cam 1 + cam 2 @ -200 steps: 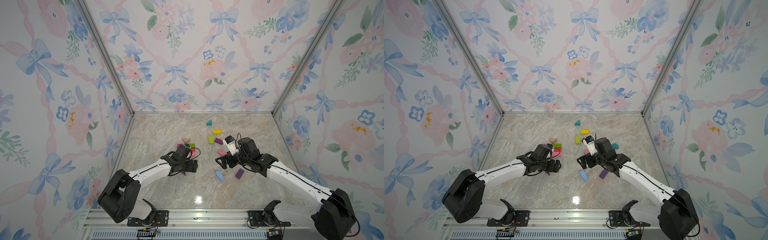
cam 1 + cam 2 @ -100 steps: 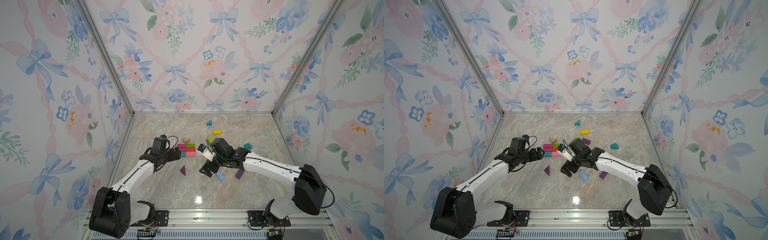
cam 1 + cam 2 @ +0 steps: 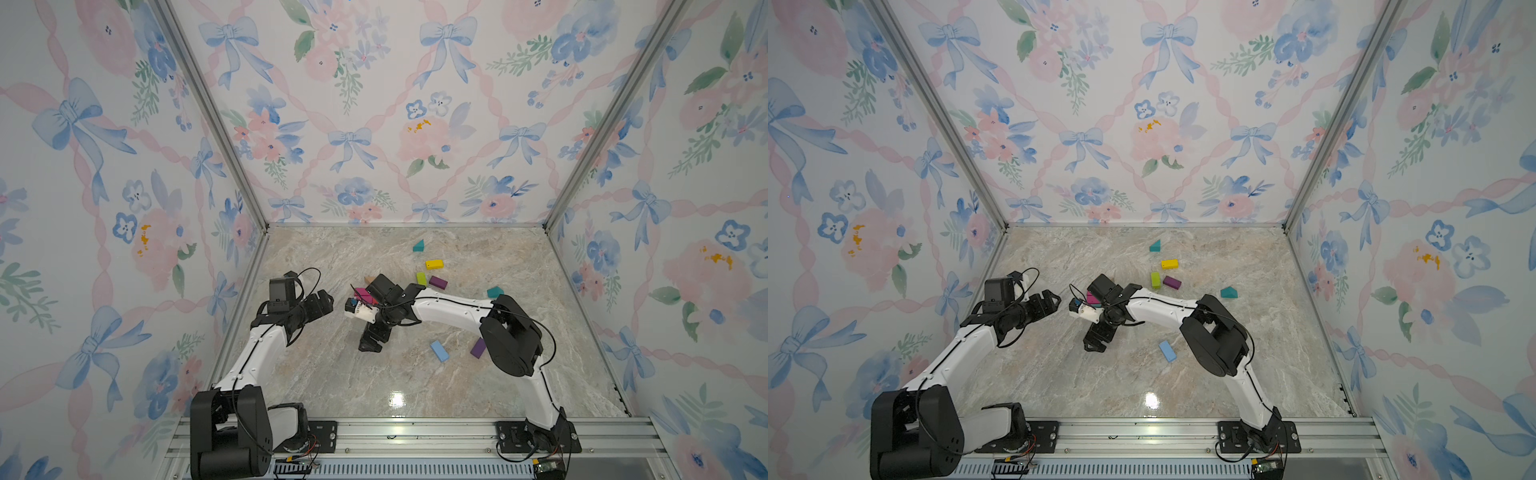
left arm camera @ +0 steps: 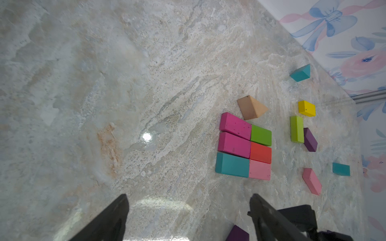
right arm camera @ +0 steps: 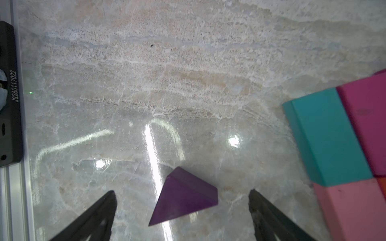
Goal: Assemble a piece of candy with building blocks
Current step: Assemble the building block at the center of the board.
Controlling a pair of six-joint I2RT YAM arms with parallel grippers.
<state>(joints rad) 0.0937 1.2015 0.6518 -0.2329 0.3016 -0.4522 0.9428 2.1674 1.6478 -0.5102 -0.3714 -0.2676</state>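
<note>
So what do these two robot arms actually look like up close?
The left arm and right arm are smooth white tubes with chunky black joints and thin black cables looping outside. The left gripper and right gripper are black, each with two tapering fingers. The arms stand on black bases on a silver rail.

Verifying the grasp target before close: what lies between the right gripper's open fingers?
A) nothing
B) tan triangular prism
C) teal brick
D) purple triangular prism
D: in the right wrist view the purple triangular prism lies between the spread fingers of the right gripper, not yet touched; the teal brick sits outside them.
</note>
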